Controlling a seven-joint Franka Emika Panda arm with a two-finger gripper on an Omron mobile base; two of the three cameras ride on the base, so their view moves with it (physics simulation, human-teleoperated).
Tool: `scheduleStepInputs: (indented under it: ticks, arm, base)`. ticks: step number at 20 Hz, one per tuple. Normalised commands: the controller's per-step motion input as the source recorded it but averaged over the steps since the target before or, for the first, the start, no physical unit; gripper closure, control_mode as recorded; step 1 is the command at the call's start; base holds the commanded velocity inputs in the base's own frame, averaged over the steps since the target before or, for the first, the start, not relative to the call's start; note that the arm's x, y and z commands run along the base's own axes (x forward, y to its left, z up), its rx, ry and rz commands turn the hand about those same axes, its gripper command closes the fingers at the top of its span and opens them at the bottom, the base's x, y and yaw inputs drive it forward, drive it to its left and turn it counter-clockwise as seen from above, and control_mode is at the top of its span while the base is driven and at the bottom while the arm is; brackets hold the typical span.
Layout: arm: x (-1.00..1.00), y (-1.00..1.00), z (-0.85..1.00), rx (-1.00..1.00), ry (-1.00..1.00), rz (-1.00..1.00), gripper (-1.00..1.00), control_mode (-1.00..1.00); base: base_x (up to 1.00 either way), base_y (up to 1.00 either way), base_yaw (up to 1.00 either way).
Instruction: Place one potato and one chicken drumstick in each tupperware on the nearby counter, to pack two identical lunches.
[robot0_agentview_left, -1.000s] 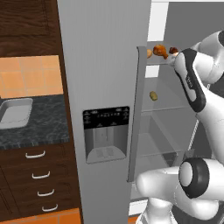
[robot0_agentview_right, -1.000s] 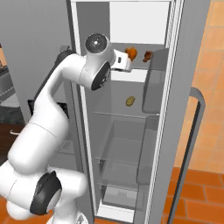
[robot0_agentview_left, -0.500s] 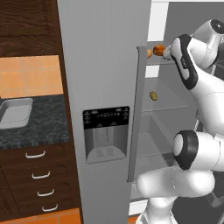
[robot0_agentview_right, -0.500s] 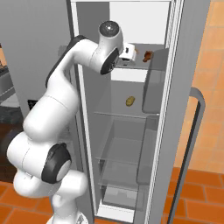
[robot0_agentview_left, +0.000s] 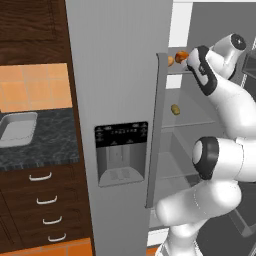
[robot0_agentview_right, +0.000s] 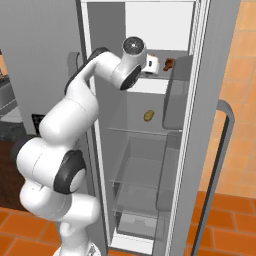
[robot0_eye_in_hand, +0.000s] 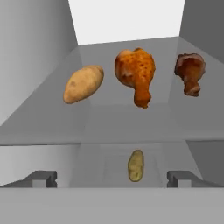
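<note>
White arm reaching into the open fridge at its upper shelf

Hand view: the gripper (robot0_eye_in_hand: 112, 177) stands wide open with nothing between its tips, low in the frame; on the glass shelf, a yellow-orange potato (robot0_eye_in_hand: 83, 84) lies at upper left, an orange-brown chicken drumstick (robot0_eye_in_hand: 136, 74) at upper centre, a darker red-brown drumstick (robot0_eye_in_hand: 190, 72) at upper right, all apart. An olive-tan potato (robot0_eye_in_hand: 135, 165) shows lower centre, on the shelf beneath. Left base view, left edge: one pale tupperware (robot0_agentview_left: 17, 131) sits on the dark counter (robot0_agentview_left: 45, 145).
</note>
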Motion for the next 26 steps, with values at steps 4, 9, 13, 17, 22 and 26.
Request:
scheduleStepInputs:
  ticks: [4,9,13,17,22,26]
  arm:
    - [0.57,-0.21,-0.06,0.00,-0.03,0.00,-1.00,-1.00]
    - [0.56,-0.27,0.00,0.00,0.01,0.00,-1.00,-1.00]
    - [0.57,-0.25,0.02,0.00,0.10,0.00,-1.00,-1.00]
    - [0.71,-0.01,0.00,0.00,0.13,0.06,-1.00,-1.00]
    - [0.68,0.00,-0.07,0.00,0.08,0.11,1.00,-1.00]
    - [0.49,0.00,-0.65,-0.01,-0.02,0.16,1.00,-1.00]
  base:
    - [0.00,0.00,0.00]
    - [0.00,0.00,0.00]
    - [0.00,0.00,0.00]
    - [0.00,0.00,0.00]
    - [0.00,0.00,0.00]
    - [0.00,0.00,0.00]
